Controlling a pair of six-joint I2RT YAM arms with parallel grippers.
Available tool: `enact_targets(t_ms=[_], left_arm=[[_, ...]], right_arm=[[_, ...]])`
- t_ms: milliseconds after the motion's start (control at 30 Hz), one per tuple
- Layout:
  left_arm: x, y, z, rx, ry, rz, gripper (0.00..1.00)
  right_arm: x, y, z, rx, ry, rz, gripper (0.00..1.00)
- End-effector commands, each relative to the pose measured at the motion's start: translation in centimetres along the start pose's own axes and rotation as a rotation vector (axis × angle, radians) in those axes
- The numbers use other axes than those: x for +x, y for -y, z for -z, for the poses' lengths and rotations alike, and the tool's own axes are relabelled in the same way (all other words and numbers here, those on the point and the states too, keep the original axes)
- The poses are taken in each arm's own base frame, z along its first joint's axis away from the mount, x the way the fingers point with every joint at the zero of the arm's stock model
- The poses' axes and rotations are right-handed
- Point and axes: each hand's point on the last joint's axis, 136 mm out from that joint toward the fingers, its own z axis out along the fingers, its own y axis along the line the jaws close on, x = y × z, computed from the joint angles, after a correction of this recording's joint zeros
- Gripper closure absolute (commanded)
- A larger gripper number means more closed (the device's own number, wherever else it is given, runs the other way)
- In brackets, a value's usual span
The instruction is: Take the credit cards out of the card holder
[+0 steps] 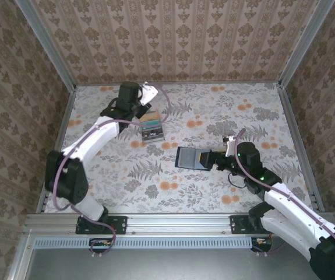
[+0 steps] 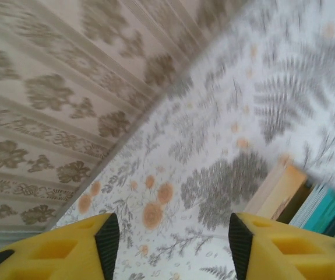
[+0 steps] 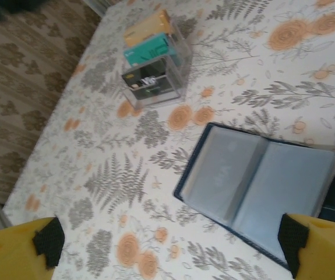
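Note:
The card holder (image 3: 254, 181) lies open like a book on the flowered table, its blue-grey inner pockets facing up; in the top view the card holder (image 1: 187, 157) sits mid-table. I cannot tell what the pockets hold. My right gripper (image 3: 173, 245) hovers over its near side, open, with nothing between the fingers; from above, the right gripper (image 1: 210, 158) sits at the holder's right edge. Credit cards, tan (image 3: 148, 28), teal (image 3: 150, 51) and dark (image 3: 150, 84), stand in a clear rack. My left gripper (image 2: 173, 239) is open high above the table near that rack, with the teal card (image 2: 324, 213) at its right.
The clear slotted rack (image 1: 151, 131) stands left of centre, near the left gripper (image 1: 145, 111). Patterned walls with metal rails (image 1: 50, 52) close in the table on three sides. Flowered tabletop (image 1: 155, 181) stretches between the holder and the arm bases.

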Motion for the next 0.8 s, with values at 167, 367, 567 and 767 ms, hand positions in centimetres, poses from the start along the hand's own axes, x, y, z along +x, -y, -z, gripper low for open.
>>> enact_targets(t_ms=[167, 367, 567, 767], left_arm=[[0.5, 3.7, 5.7, 0.204, -0.013, 0.717, 0.48], [1.7, 11.8, 6.6, 0.334, -0.006, 0.806, 0.52], [2.8, 19.5, 5.7, 0.453, -0.080, 0.828, 0.53], [4.1, 25.8, 3.3, 0.558, -0.218, 0.821, 0.59]], right_arm=[[1.6, 5.3, -1.9, 0.289, -0.100, -0.017, 0.36], [3.7, 8.7, -3.6, 0.455, -0.224, -0.055, 0.50], [4.8, 9.5, -5.2, 0.468, -0.276, -0.077, 0.53], [5.8, 9.9, -6.2, 0.469, -0.319, -0.090, 0.58]])
